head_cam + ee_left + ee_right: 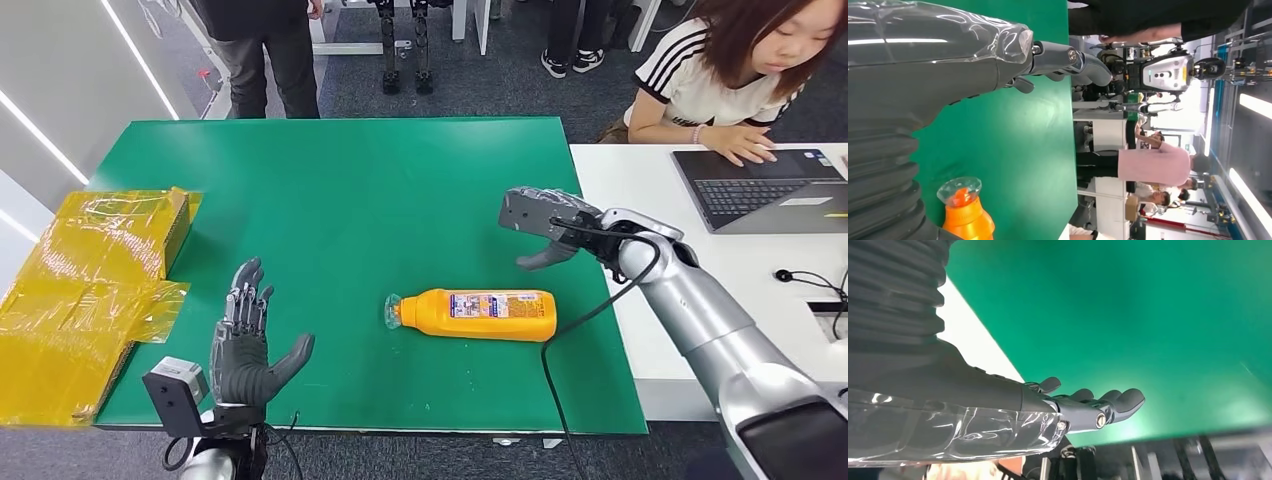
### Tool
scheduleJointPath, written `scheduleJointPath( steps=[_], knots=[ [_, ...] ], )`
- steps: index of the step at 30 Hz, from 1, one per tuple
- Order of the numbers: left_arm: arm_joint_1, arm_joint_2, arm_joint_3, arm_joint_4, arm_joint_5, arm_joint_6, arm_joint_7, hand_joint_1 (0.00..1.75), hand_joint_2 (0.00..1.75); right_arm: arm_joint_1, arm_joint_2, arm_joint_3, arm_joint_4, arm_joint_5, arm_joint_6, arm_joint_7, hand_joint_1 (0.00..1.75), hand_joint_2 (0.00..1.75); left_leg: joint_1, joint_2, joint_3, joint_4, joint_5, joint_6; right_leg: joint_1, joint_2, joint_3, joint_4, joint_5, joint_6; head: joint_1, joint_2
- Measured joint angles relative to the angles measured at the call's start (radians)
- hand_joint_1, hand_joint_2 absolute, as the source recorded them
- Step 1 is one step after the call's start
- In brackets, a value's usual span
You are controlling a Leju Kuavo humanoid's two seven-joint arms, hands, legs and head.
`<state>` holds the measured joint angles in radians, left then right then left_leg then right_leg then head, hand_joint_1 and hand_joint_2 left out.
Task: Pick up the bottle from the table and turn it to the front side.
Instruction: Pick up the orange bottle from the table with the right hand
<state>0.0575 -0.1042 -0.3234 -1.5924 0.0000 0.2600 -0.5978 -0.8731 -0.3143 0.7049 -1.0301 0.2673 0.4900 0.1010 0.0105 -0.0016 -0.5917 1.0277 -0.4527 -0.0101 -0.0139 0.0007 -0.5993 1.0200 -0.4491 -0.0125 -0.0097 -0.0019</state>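
Overhead, the orange bottle (478,314) lies on its side on the green table (340,190), clear cap toward the robot's left, label facing up. The right hand (548,226) hovers above and beyond the bottle's base end, fingers apart, holding nothing. The left hand (248,340) stands near the table's front edge, fingers spread and empty, well apart from the bottle. A yellow-wrapped box (85,290) sits at the table's left edge. A person (735,75) sits at a laptop (765,188) on the adjoining white desk.

At the left wrist, fingers (1083,62) extend over green, and the bottle's cap shows near the wrist cover.

At the right wrist, fingers (1108,405) hang loosely apart above the table, touching nothing.
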Motion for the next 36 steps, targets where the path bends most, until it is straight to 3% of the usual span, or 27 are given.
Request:
scheduleJointPath(
  steps=[5,11,22,36],
  knots=[
    [-0.028,0.004,-0.007,0.009,0.004,-0.018,0.030,0.00,1.75,-0.125,-0.023,0.137,0.021,-0.098,0.108,0.086,0.00,1.75,0.000,0.000,0.000,0.000,0.000,0.000,0.000,0.000,-0.001,0.000,0.000,0.000,0.000,0.000],
    [-0.053,0.004,-0.015,0.035,0.010,-0.034,0.033,0.00,1.75,-0.215,-0.029,0.259,0.041,-0.151,0.110,0.114,0.00,1.75,0.000,0.000,0.000,0.000,0.000,0.000,0.000,0.000,0.000,0.000,0.000,0.000,0.000,0.000],
    [-0.089,0.002,-0.024,0.069,0.035,-0.046,0.033,0.00,1.75,-0.217,0.000,0.418,0.112,-0.162,0.067,0.078,0.00,1.75,0.000,0.000,0.000,0.000,0.000,0.000,0.000,0.000,0.000,0.000,0.000,0.000,0.000,0.000],
    [-0.101,0.001,-0.026,0.089,0.044,-0.047,0.033,0.00,1.75,-0.206,0.013,0.476,0.144,-0.164,0.071,0.054,0.00,1.75,0.000,0.000,0.000,0.000,0.000,0.000,0.000,0.000,0.000,0.000,0.000,0.000,0.000,0.000]
  ],
)
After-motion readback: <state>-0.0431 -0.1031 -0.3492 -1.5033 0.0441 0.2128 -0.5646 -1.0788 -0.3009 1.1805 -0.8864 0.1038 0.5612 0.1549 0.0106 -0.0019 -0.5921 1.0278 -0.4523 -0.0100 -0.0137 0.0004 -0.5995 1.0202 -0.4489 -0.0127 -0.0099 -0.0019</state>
